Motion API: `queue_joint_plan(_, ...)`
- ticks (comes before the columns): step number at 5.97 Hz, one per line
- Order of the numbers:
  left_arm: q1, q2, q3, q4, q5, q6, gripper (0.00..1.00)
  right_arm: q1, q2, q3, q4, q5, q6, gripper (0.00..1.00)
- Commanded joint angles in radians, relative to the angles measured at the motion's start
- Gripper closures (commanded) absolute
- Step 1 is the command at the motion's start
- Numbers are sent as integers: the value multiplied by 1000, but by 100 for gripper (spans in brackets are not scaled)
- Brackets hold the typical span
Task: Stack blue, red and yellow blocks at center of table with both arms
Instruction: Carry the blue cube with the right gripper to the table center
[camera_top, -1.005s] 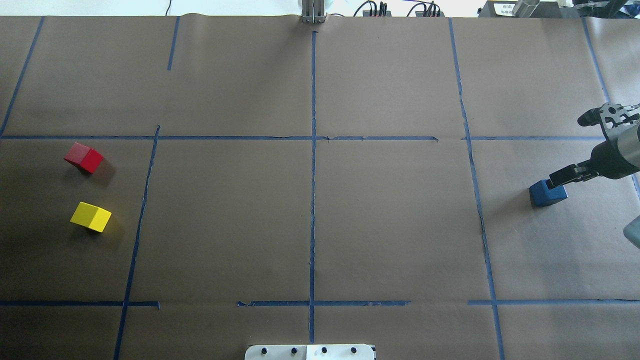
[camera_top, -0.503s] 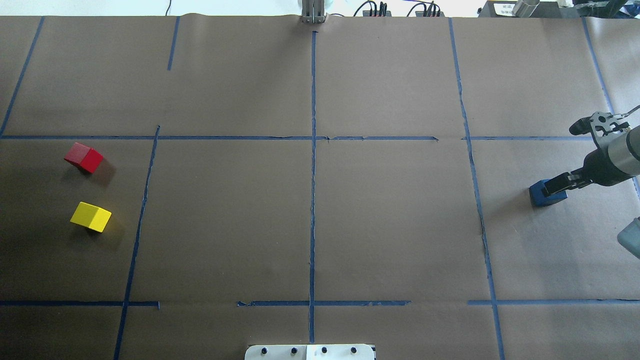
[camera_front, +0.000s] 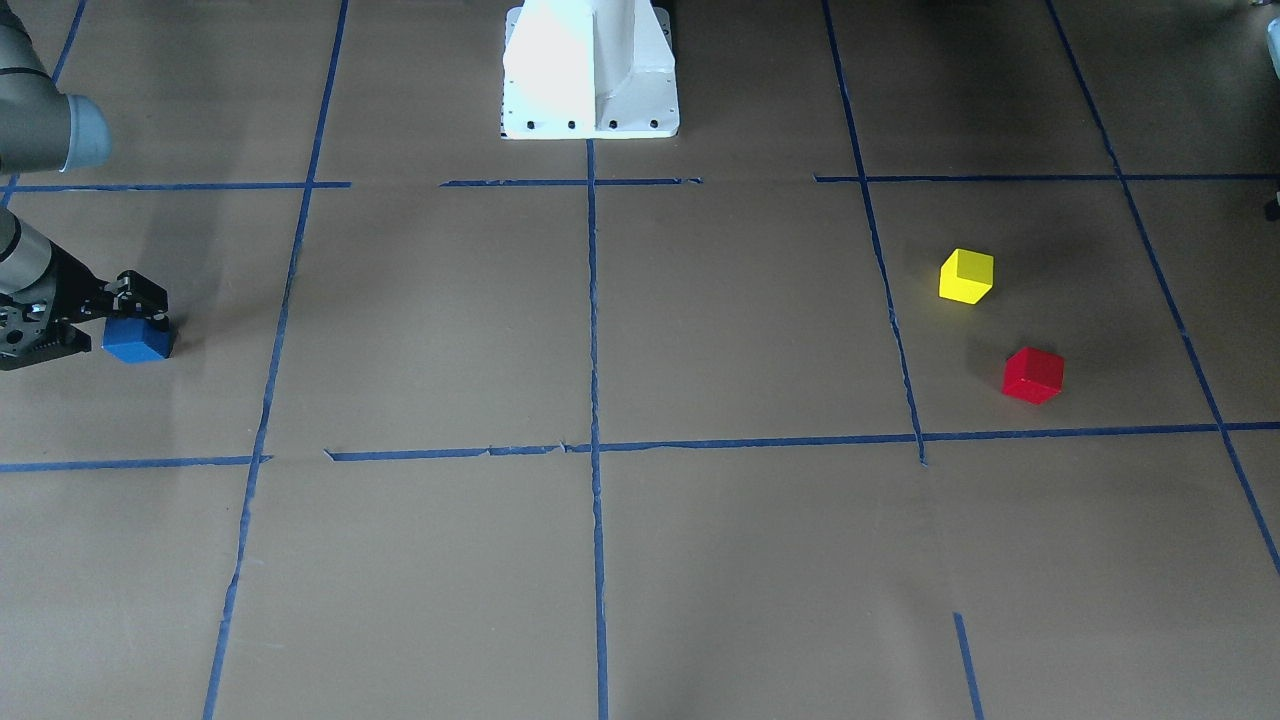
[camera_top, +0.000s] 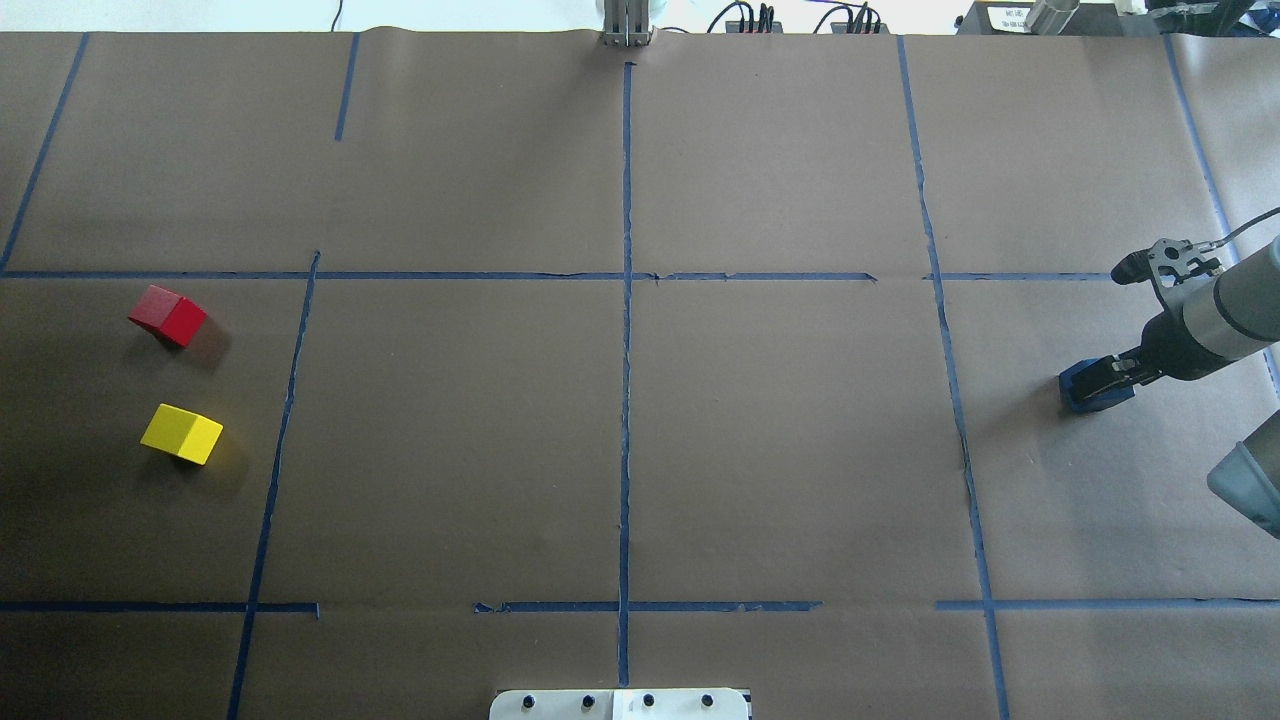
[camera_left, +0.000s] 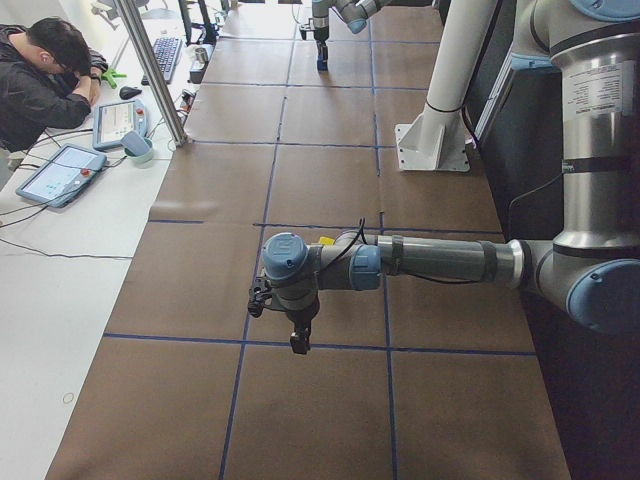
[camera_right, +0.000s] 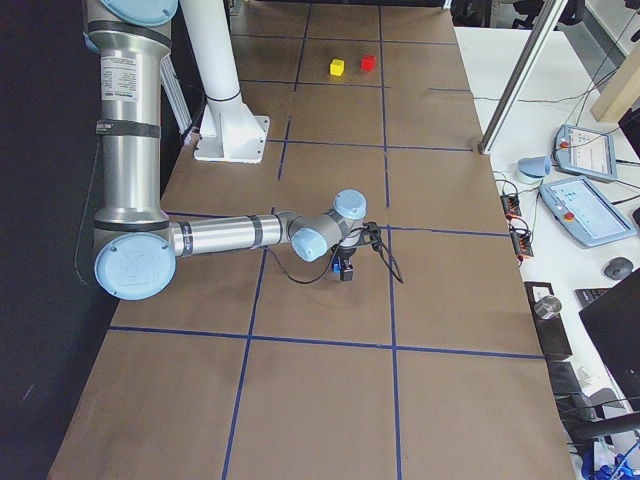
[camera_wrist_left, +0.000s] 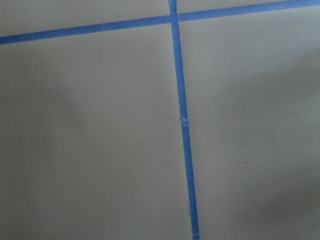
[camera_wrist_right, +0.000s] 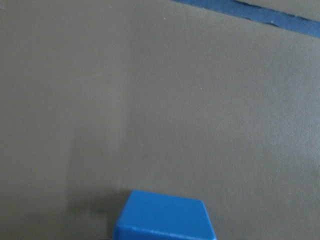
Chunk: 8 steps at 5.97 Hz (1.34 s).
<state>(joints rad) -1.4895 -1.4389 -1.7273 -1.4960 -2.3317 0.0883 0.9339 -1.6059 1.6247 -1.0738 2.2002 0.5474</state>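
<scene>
The blue block (camera_top: 1082, 394) sits on the brown paper at the table's right side; it also shows in the front view (camera_front: 138, 340) and at the bottom of the right wrist view (camera_wrist_right: 167, 220). My right gripper (camera_top: 1105, 378) is low over it, jaws either side, open as far as I can see. The red block (camera_top: 168, 315) and the yellow block (camera_top: 182, 433) lie apart at the far left. My left gripper (camera_left: 298, 343) shows only in the exterior left view, pointing down above the paper; I cannot tell whether it is open or shut.
Blue tape lines (camera_top: 626, 330) divide the paper into a grid, crossing at the centre. The white robot base (camera_front: 590, 70) stands at the table's near edge. An operator (camera_left: 45, 85) sits at a side desk with tablets. A metal pole (camera_left: 150, 70) stands by that desk.
My right gripper has moved left and down onto the blue block, covering more of it. The blocks have not moved.
</scene>
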Motion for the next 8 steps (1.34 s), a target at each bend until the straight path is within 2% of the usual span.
queue_joint_plan(1, 0, 0, 0, 0, 0, -1, 0, -6, 1, 1, 0, 0, 9, 60)
queue_joint_plan(2, 0, 0, 0, 0, 0, 1, 0, -6, 3, 9, 0, 0, 9, 77)
queue_joint_plan(4, 0, 0, -1, -1, 0, 1, 0, -6, 55, 84, -14, 4, 43, 80)
queue_joint_plan(6, 0, 0, -2, -3, 0, 1, 0, -134, 282, 35, -18, -26, 342, 78)
queue_joint_plan(7, 2, 0, -3, -4, 0, 1, 0, -202, 452, -47, -65, -104, 477, 78)
queue_joint_plan(8, 0, 0, -3, -4, 0, 1, 0, -258, 636, -107, -251, -199, 549, 77)
